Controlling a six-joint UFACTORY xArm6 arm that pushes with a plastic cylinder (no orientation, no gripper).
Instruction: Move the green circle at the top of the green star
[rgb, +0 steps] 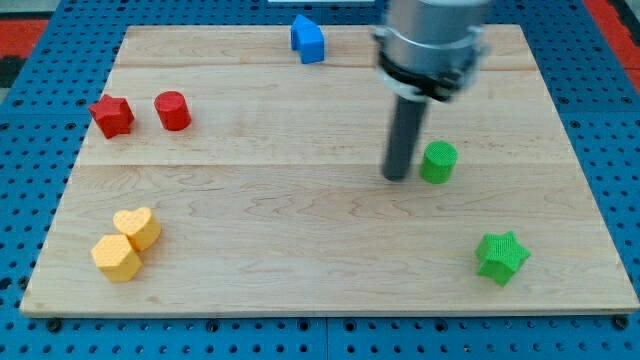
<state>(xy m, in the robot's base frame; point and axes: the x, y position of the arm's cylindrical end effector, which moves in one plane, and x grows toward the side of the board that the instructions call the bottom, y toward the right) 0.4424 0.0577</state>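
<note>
Sitting just to the view's right of my tip, the green circle is nearly touching it. Lying well below-right is the green star. No claw is showing.

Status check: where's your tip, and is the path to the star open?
My tip just left of green circle. Green star sits lower right of it. Nothing between them.

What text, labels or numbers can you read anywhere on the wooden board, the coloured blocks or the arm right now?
None: no readable text in this view.
The light wooden board is bare wood grain.
The green circle block, green star block and other blocks are unmarked.
My tip and rod are unmarked.
</note>
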